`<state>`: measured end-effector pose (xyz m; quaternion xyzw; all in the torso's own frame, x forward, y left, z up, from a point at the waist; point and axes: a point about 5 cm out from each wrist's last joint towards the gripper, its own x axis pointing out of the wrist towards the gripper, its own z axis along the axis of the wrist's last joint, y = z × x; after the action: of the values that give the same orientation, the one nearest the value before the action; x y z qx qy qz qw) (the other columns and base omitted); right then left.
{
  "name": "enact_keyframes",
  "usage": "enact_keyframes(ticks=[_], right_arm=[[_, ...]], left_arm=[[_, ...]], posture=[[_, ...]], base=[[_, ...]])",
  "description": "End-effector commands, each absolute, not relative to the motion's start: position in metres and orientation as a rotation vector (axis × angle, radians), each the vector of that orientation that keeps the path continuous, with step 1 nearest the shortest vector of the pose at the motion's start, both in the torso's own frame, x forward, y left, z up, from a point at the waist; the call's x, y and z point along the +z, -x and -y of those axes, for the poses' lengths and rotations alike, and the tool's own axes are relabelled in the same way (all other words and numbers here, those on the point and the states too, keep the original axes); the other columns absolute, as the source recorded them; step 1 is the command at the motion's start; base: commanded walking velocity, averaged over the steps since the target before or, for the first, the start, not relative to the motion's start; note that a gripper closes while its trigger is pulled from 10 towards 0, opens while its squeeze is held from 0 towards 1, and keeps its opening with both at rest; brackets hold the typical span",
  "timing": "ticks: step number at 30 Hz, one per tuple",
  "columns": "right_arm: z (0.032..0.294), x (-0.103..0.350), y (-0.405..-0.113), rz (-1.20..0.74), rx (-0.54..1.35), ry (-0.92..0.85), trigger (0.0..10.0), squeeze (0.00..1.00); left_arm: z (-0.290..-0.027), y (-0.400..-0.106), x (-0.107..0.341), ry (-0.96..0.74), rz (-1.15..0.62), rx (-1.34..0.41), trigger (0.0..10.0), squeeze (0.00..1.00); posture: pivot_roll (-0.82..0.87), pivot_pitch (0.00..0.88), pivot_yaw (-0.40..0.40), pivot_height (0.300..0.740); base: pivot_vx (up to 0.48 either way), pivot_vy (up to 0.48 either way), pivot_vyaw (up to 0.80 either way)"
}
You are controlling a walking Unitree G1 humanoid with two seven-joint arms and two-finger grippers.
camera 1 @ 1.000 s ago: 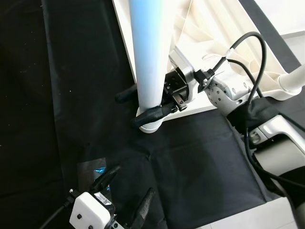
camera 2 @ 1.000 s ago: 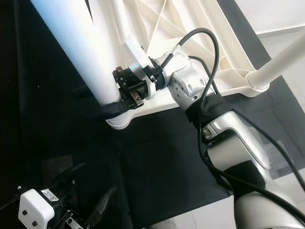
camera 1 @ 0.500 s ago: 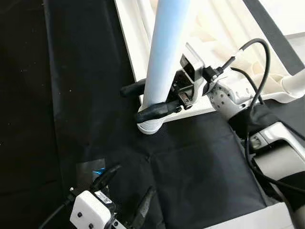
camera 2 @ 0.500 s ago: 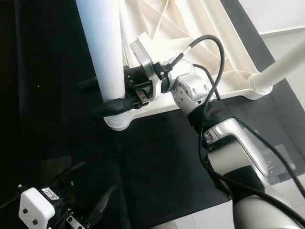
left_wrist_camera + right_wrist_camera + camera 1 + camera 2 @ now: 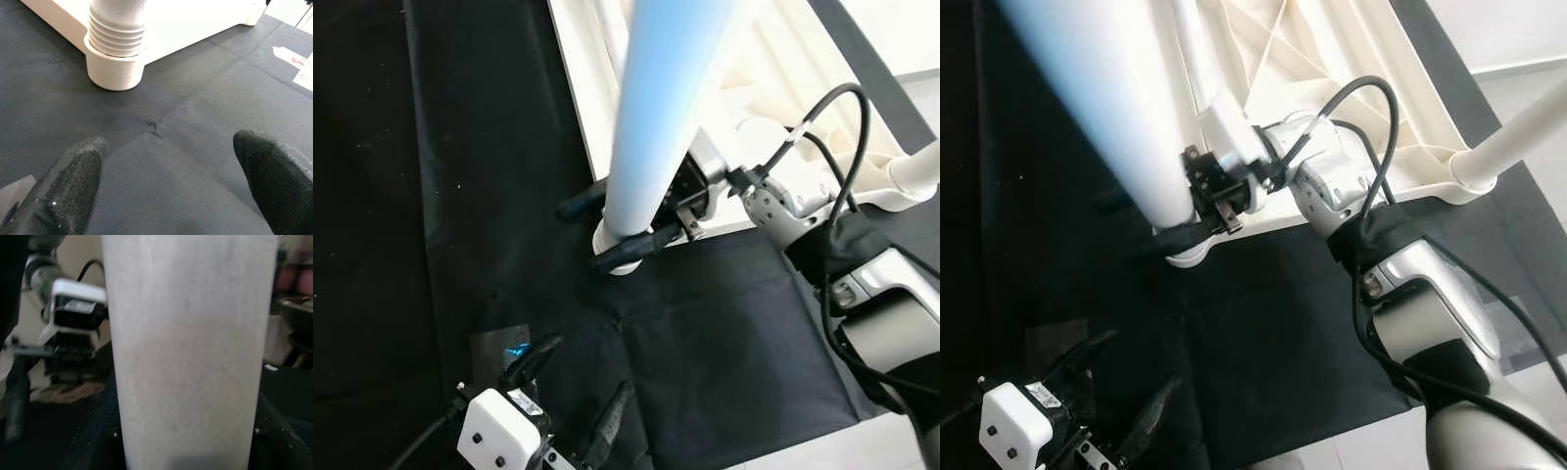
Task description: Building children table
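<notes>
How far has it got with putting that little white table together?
Done: one white leg stands in the upturned white plastic tabletop. In hand: the right gripper clasps a pale blue-white tubular leg at its threaded corner socket. Left: seating it. The left gripper hovers open.

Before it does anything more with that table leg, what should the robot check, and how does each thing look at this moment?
1. Right gripper fingers closed around the table leg: ok.
2. Leg's threaded end seated in the corner socket: not ok, its threads still show above the socket.
3. Leg upright to the upturned tabletop: not ok, it leans.
4. Left gripper apart from the leg, fingers open above the black mat: ok.
5. Right arm's cable away from the leg: ok.
</notes>
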<state>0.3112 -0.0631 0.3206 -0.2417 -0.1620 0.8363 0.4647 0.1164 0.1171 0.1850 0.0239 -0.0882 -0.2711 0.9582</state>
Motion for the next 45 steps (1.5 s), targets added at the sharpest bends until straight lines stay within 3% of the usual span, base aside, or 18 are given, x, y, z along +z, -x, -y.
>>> enact_keyframes(ticks=[1,9,15,25,30,36,45], right_arm=[[0.071,0.271,-0.315,0.079,2.104,0.574,10.0,0.0],[0.071,0.283,-0.32,0.049,2.095,0.415,10.0,0.0],[0.075,0.279,-0.321,0.037,2.089,0.193,10.0,0.0],[0.082,0.267,-0.314,-0.02,2.113,0.197,10.0,0.0],[0.082,0.26,-0.315,-0.061,2.11,0.282,10.0,0.0],[0.085,0.252,-0.316,-0.1,2.111,0.569,10.0,0.0],[0.087,0.248,-0.311,-0.108,2.137,0.617,10.0,0.0]], left_arm=[[-0.117,-0.113,0.181,-0.039,0.143,-0.561,10.0,0.0],[-0.117,-0.113,0.181,-0.038,0.141,-0.562,10.0,0.0],[-0.117,-0.112,0.182,-0.036,0.139,-0.563,10.0,0.0],[-0.117,-0.112,0.181,-0.035,0.136,-0.571,10.0,0.0],[-0.117,-0.112,0.18,-0.036,0.135,-0.576,10.0,0.0],[-0.117,-0.111,0.181,-0.034,0.134,-0.576,10.0,0.0],[-0.117,-0.112,0.181,-0.034,0.134,-0.574,10.0,0.0]], posture=[[-0.04,0.504,-0.084,0.74],[-0.04,0.506,-0.085,0.74],[-0.03,0.504,-0.08,0.74],[-0.04,0.494,-0.071,0.74],[-0.03,0.491,-0.07,0.74],[-0.03,0.496,-0.072,0.74],[-0.03,0.499,-0.072,0.74]], base=[[0.0,0.0,0.0],[0.0,0.0,0.0],[0.0,0.0,0.0],[0.0,0.0,0.0],[0.0,0.0,0.0],[0.0,0.0,0.0],[0.0,0.0,0.0]])
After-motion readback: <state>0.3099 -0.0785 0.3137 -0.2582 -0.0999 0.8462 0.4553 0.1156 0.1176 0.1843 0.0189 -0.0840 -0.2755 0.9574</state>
